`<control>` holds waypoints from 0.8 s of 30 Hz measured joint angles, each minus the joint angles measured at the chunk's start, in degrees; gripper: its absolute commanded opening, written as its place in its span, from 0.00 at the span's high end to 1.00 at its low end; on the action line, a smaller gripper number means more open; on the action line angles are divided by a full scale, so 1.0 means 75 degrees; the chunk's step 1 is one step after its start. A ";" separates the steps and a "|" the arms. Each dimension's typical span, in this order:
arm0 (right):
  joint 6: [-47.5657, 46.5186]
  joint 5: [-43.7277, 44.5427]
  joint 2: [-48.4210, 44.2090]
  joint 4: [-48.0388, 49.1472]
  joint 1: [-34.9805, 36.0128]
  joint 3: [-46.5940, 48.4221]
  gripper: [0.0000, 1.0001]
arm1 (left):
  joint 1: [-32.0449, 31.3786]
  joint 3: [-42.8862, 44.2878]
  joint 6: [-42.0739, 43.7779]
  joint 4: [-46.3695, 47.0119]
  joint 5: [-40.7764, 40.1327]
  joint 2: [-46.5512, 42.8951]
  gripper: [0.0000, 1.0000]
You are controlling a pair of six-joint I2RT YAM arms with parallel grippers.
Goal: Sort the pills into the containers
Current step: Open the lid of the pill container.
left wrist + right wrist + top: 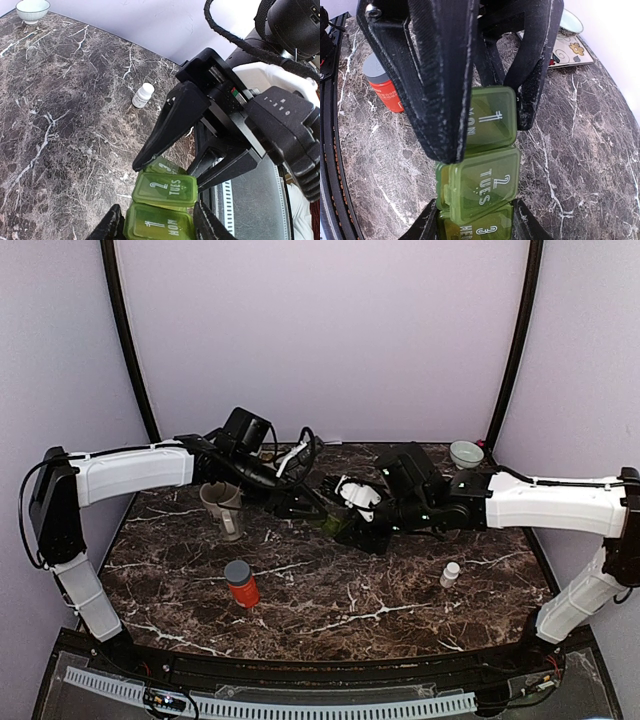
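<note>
**While both claws clamp it, the pill box hangs above mid-worktop**

Where the two arms meet over the middle of the marble worktop (350, 590), the green pill box (328, 524) is caught between them. The left claw (300, 506) reaches in from the left and the right claw (352, 526) from the right.

In the left wrist view, the left claw (157, 222) is closed on the box (162, 190). Its fingers press the two sides of the compartment marked MON. In the right wrist view, the right claw (475, 225) is closed on the box (480, 185) at the WED compartment. TUES lies between the two grips. The MON lid looks shut; the TUES lid stands ajar. The box hangs well clear of the marble.

A red bottle (240, 583) with a grey cap stands upright on the near left of the worktop, well apart from the box. A small white bottle (450, 574) stands upright on the near right. A grey cup (222, 505) stands to the left under the left arm. A pale bowl (466, 453) sits at the far right corner.
</note>
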 measured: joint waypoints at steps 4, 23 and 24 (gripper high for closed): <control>0.0000 0.0015 -0.0047 0.0000 0.0006 -0.0015 0.66 | -0.0006 0.0006 -0.0009 0.0009 0.0032 0.0000 0.59; 0.0119 -0.0064 -0.0720 0.0204 0.0073 -0.0367 0.31 | 0.0003 -0.1276 -0.0498 0.1311 0.0554 -0.0149 0.65; 0.0122 -0.0087 -0.0740 0.0216 0.0073 -0.0367 0.31 | 0.0003 -0.1285 -0.0498 0.1329 0.0560 -0.0163 0.65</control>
